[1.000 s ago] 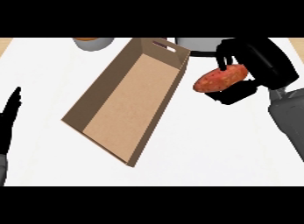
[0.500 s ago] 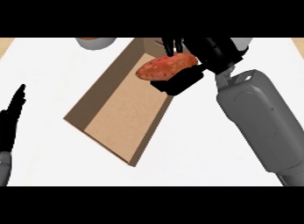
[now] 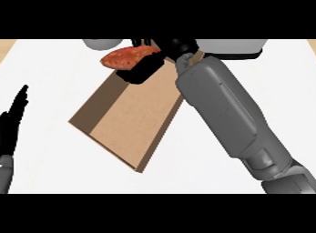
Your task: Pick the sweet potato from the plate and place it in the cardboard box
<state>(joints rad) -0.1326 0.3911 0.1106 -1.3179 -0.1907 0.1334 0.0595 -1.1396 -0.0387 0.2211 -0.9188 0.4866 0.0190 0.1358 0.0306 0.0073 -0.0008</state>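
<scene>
Since half a second ago the sweet potato (image 3: 122, 57) has travelled leftward and a little toward the counter's far edge. It was over the far right part of the cardboard box (image 3: 130, 123); now it sits over the box's far left corner, with its left end jutting past the box wall over the white counter (image 3: 281, 91). Whether it touches the rim cannot be told. The plate (image 3: 236, 46) is a grey shape at the far edge, right of the box and well behind the hand's present place.

The right hand (image 3: 148, 68) is clamped on the sweet potato, with black fingers curled under it and more showing above it, so its right end is hidden. The right forearm (image 3: 221, 109) has swung with it. It comes in from the near right corner and runs on a long diagonal toward the far edge, its upper part crossing the box's far right corner.

The box itself has not shifted. It lies slanted on the counter with its open top up, one short end near the middle and the other near the far edge.

The left hand (image 3: 6, 132) is as before, resting at the counter's left edge with its fingers straight and pointing away, well apart from the box. A small grey rounded thing (image 3: 99, 43) shows at the far edge, just left of the sweet potato; what it is cannot be told.
</scene>
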